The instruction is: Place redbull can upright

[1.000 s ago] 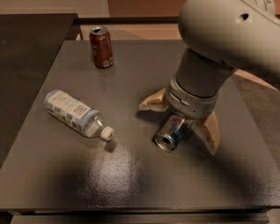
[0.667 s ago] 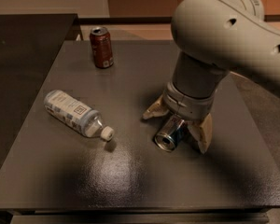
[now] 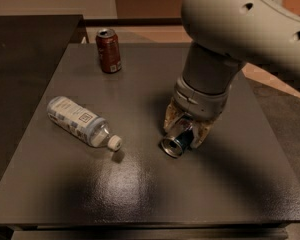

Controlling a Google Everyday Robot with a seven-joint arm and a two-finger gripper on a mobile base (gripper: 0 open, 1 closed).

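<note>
The redbull can (image 3: 176,142) lies on its side on the dark table (image 3: 140,194), right of centre, with its shiny silver end facing the front left. Only that end and a little blue side show; the rest is hidden under the arm. My gripper (image 3: 186,128) is down over the can, with one tan finger on each side of it, closed in against its body.
A clear plastic bottle (image 3: 81,121) with a white cap lies on its side at the left. A dark red soda can (image 3: 109,50) stands upright at the back left. A darker counter (image 3: 25,59) adjoins the table's left side.
The two fingers, spread wide beside the can a second ago, have closed in onto it. The arm has shifted slightly left over the can. Bottle and soda can have not moved.
</note>
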